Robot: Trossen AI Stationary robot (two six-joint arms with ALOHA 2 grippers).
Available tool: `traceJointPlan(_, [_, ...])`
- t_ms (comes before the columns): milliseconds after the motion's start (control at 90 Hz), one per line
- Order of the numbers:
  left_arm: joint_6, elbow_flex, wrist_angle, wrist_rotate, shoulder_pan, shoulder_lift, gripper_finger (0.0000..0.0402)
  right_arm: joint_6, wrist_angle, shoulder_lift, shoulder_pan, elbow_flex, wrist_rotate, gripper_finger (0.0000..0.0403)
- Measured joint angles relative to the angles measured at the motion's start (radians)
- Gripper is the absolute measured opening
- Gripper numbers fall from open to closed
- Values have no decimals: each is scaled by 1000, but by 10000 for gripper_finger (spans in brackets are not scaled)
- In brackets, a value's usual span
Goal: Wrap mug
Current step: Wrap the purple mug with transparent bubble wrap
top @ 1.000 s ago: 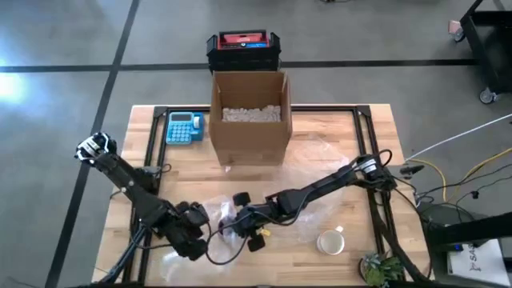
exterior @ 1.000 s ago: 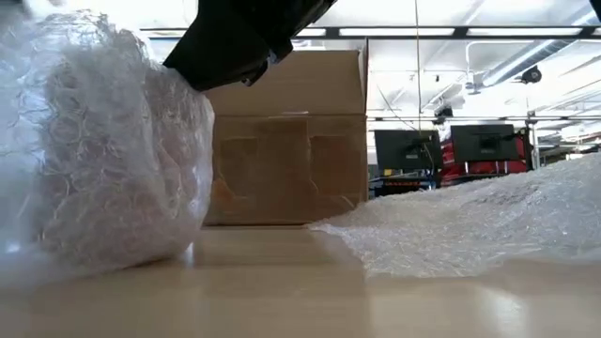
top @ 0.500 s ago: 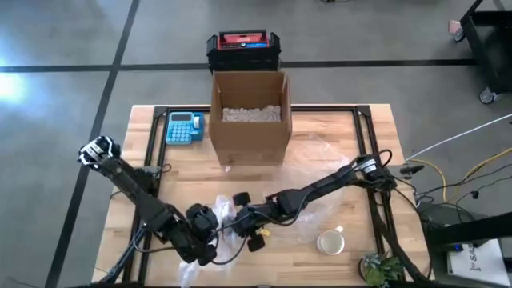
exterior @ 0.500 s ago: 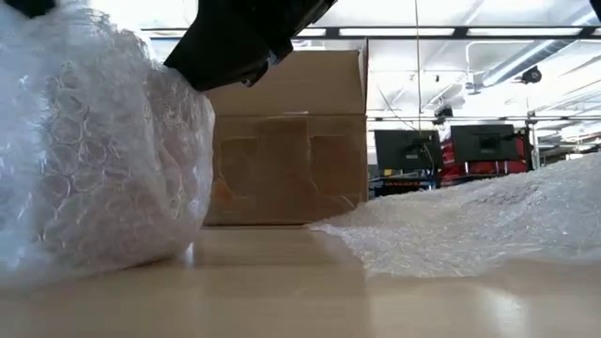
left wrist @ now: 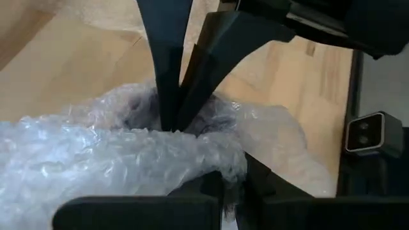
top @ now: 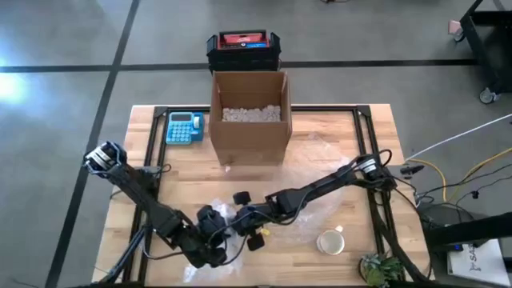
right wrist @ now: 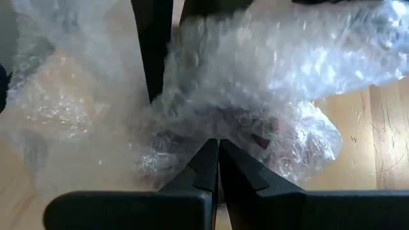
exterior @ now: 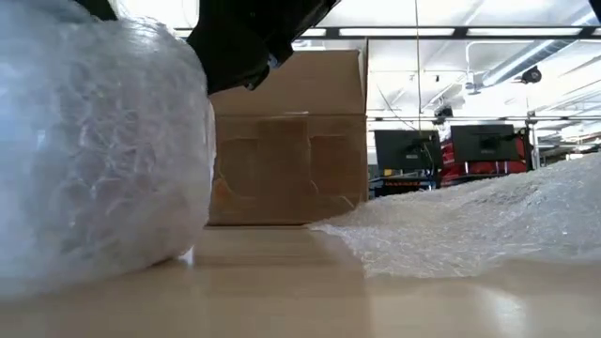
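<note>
Meeting at the front middle of the table (top: 336, 136), both pincers work on a bundle of wrap (top: 226, 226). The left pincer (top: 218, 238) comes in from the left side, and its fingers (left wrist: 211, 185) are pressed onto a fold of the wrap (left wrist: 115, 160). The right pincer (top: 238, 222) reaches across from the right side, and its fingers (right wrist: 208, 167) are drawn together on the wrap (right wrist: 255, 96), with a dark shape showing dimly through the plastic just ahead of them. In the left wrist view the right pincer's two dark fingers (left wrist: 167, 76) stand pressed into the top of the bundle.

A mug (top: 330, 241) sits bare on the table near the front right, well apart from the bundle and touching neither pincer. More loose wrap lies spread between the bundle and the mug, and in the low view it forms a low heap (exterior: 470, 230) on the right, while the bundle (exterior: 94, 150) bulks large on the left under a dark arm.

Farther back stands an open box (top: 249, 120) with pale filler inside, and a blue calculator (top: 184, 127) lies just beside it. A small plant (top: 381, 268) sits at the front right corner.
</note>
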Motion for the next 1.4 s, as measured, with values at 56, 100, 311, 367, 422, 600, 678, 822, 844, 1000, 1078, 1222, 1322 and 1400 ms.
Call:
traceJointPlan(56, [0,0,2,-14,6,12,0,1,0,0,0,0,1,2])
traceJointPlan(100, [0,0,4,-21,8,19,0,0,0,0,-1,0,1,2])
traceJointPlan(311, [-3,0,-4,-50,10,37,0,17,-14,-2,-2,20,13,2])
traceJointPlan(367, [-4,0,-4,-50,10,43,0,40,-44,-2,-2,50,21,2])
traceJointPlan(422, [-9,0,-3,-51,11,45,0,43,-110,-6,-2,91,26,2])
traceJointPlan(600, [-22,0,-2,-50,12,47,0,34,-353,-12,-1,215,42,2])
traceJointPlan(678, [-22,0,3,-50,13,47,0,26,-339,-12,2,237,45,2])
traceJointPlan(822, [-22,-1,6,-49,13,47,0,4,-184,-1,10,218,38,2])
traceJointPlan(844, [-22,-1,7,-49,13,47,0,3,-161,1,10,210,33,2])
traceJointPlan(1000, [-26,-3,9,-38,13,48,0,8,-140,44,8,173,12,2])
traceJointPlan(1078, [-21,-3,11,-43,12,48,0,8,-141,54,8,163,8,2])
traceJointPlan(1222, [-11,-4,12,-49,8,48,0,3,-144,73,8,160,3,2])
traceJointPlan(1322, [-11,-4,13,-51,8,48,0,1,-151,73,7,159,2,2])
traceJointPlan(1400, [-11,-4,14,-54,8,48,1,1,-151,72,7,159,0,2])
